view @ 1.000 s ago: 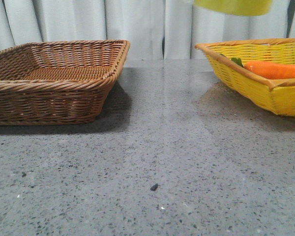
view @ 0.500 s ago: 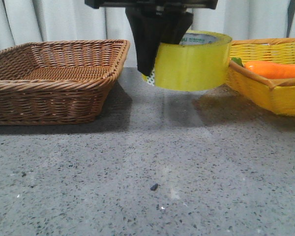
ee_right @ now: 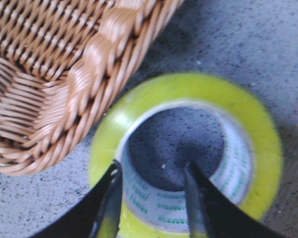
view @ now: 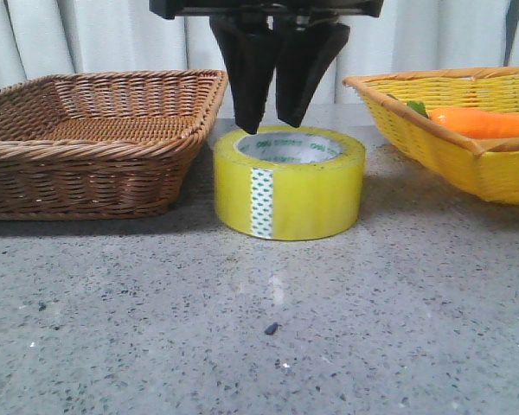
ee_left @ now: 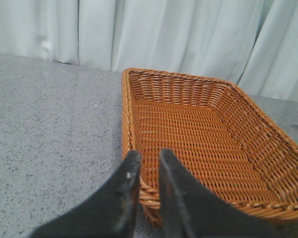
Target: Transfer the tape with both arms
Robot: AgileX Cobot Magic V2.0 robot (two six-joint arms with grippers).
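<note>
tape (view: pixel 289 182) flat on table (view: pixel 329 328); right pincer (view: pixel 272 121) spread just above; left pincer (ee_left: pixel 145 157) pressed nearly together.

The grey speckled table (view: pixel 346 346) carries a brown wicker basket (view: pixel 95 143), the tape (view: pixel 289 183) and a yellow basket (view: pixel 467 147).

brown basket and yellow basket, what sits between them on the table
The tape stands flat on the table between the brown basket and yellow basket, under the right hand, in the front view.
</note>
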